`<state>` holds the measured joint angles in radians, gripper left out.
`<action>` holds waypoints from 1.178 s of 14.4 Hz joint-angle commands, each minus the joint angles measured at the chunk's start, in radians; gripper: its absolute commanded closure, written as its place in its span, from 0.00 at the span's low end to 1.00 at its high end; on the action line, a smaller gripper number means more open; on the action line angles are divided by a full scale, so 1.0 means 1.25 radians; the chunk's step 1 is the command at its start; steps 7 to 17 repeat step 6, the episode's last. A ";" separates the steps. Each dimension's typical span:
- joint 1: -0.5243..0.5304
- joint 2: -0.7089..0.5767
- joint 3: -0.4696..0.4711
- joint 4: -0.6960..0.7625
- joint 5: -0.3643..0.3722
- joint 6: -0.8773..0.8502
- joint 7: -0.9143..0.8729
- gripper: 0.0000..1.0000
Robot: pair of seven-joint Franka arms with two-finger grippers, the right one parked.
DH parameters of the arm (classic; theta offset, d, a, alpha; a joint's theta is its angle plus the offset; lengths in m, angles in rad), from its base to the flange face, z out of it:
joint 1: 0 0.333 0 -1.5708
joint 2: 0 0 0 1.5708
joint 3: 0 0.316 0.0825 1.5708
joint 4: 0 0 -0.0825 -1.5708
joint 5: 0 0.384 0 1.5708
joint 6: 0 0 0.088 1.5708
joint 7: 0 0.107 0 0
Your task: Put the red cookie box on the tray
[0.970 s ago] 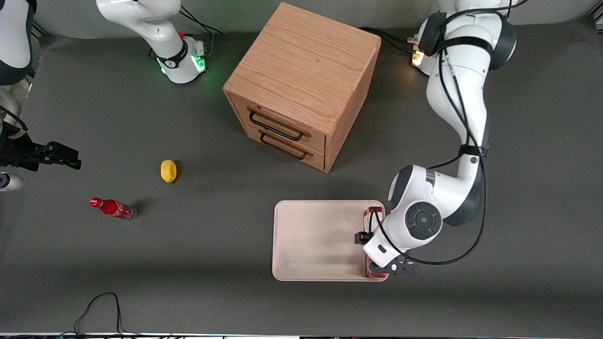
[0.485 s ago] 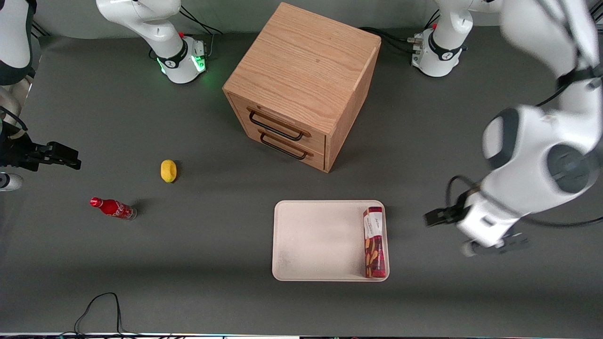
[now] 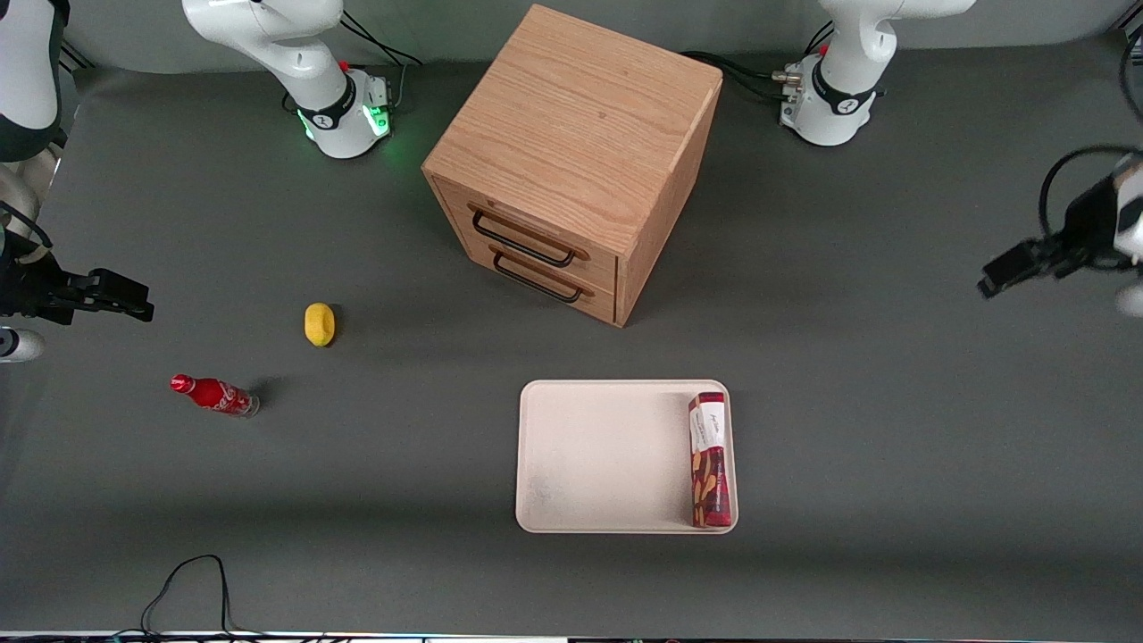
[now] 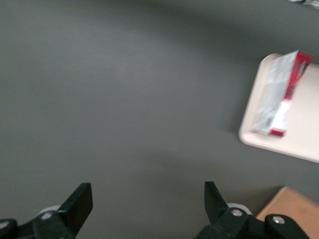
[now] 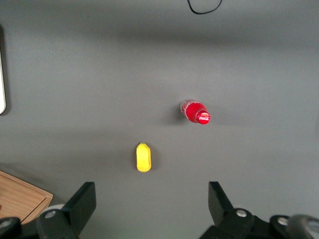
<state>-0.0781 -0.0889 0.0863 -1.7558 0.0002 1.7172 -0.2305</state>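
Red cookie box point(image 3: 709, 459) standing on a narrow long side inside the tray point(image 3: 607, 455), hard against the rim at the working arm's end, long axis running toward the front camera, white label patch at the end farther from it. Likely light, being thin cardboard: stiff enough along the edges to take a modest pinch, but prone to denting across the broad faces and, perched on that slim side, easy to topple with a sideways nudge. Best taken, if ever needed again, across the two broad faces near mid-length, squeezing gently. Judged done as to placement: box fully within the raised rim, nothing holding it. Gripper point(image 4: 144, 204) well apart from the tray, out over bare mat toward the working arm's end of the table, fingers point(image 4: 79, 201) spread wide with nothing between them. Dark grey matte table cover point(image 3: 893, 446), flat and probably grippy rather than slick. Wooden two-drawer cabinet point(image 3: 571, 170) farther from the front camera than the tray; yellow lemon-like piece point(image 3: 319, 323) and small red soda bottle point(image 3: 214, 395) lying toward the parked arm's end, well apart from the tray.
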 commanded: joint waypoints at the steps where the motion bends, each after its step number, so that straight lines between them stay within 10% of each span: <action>1: 0.032 -0.085 -0.024 -0.065 0.028 -0.057 0.066 0.00; 17: 0.035 -0.088 -0.030 -0.067 0.027 -0.094 0.130 0.00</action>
